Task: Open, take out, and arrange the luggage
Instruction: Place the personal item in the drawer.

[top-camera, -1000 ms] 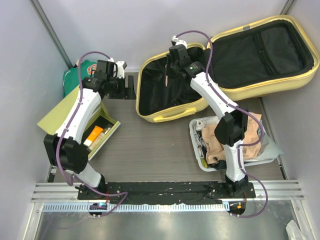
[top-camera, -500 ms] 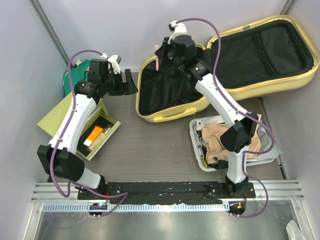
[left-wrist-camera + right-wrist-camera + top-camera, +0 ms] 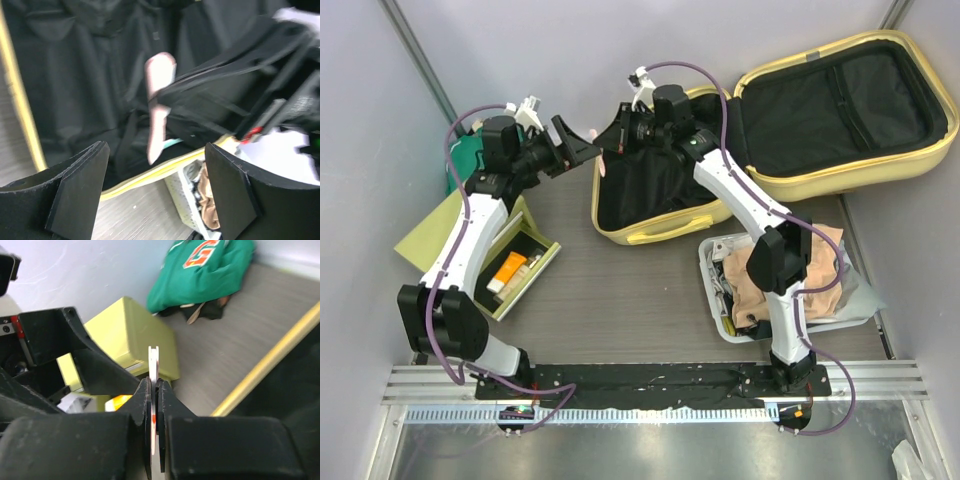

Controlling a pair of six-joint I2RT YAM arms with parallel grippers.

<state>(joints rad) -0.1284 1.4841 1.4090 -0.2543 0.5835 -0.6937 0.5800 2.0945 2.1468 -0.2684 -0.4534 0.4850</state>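
While my right pincer is pressed together on a thin pink strip, gripping it edge-on, my left pincer stands spread wide facing it. From my left wrist the strip shows between the two fingers, and they do not touch it. The luggage lies open at the far side of the surface. Its base is near the middle with the black lining up, and its lid is thrown back to the right. Both pincers meet at the base's far left corner. My right one reaches out over the yellow rim, so the luggage sits behind and below it, while my left one hangs just outside that rim, looking in at the lining. A green sweater lies in the far left corner, and a yellow-green box sits nearer on the left. A tray of clothes rests just in front of the base, on the right.
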